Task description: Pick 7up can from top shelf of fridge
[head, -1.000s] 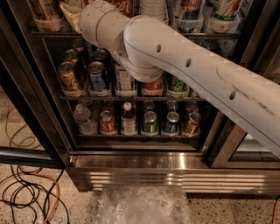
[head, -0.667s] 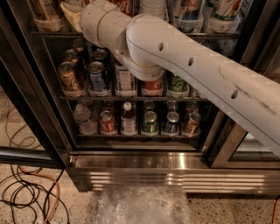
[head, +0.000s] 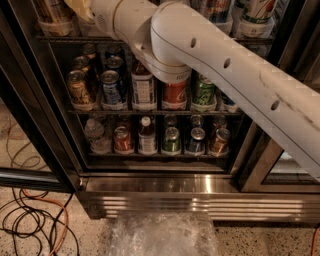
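The fridge (head: 60,150) stands open in front of me, with its ribbed steel base (head: 200,202) below. The top shelf (head: 65,38) runs along the upper edge of the view, with white plastic cup holders (head: 255,27) on it. A white can with green and red print, seemingly the 7up can (head: 259,7), stands in a holder at the top right, cut off by the frame edge. My white arm (head: 225,65) crosses from the right to the top left. My gripper (head: 76,7) is at the top left edge by the top shelf, mostly out of frame.
The middle shelf holds a red Coca-Cola can (head: 175,95), a green can (head: 204,92) and several other cans. The lower shelf holds bottles and cans (head: 146,135). Cables (head: 30,225) lie on the floor at left. Crumpled clear plastic (head: 160,235) lies in front of the base.
My arm has shifted slightly to the right. The cans and shelves have not moved.
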